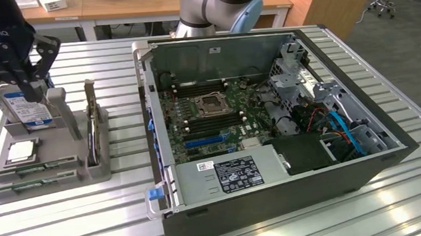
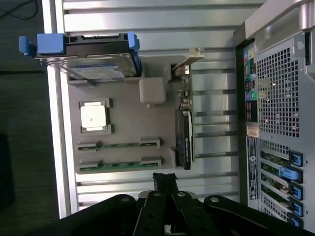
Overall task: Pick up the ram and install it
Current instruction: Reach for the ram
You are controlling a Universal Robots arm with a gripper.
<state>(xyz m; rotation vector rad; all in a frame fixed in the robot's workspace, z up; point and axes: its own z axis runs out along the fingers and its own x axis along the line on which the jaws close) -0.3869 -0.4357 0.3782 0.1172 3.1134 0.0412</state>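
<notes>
Two green ram sticks (image 1: 36, 168) (image 1: 33, 185) stand on edge in slots at the near end of a grey holder tray (image 1: 63, 140) on the exterior view's left. The wrist view shows both ram sticks (image 2: 118, 144) (image 2: 120, 163) side by side on the tray (image 2: 157, 118). My black gripper (image 1: 32, 86) hangs high over the tray's near end, above the ram. In the wrist view the gripper (image 2: 165, 179) has its fingertips together with nothing between them.
The tray also carries a blue-labelled hard drive (image 1: 28, 108), a square silver processor (image 1: 21, 150) and an upright card (image 1: 92, 120). An open computer case (image 1: 273, 163) lies on the slatted metal table (image 1: 394, 194), its motherboard (image 1: 210, 112) exposed. The case's rear panel (image 2: 275, 98) faces the tray.
</notes>
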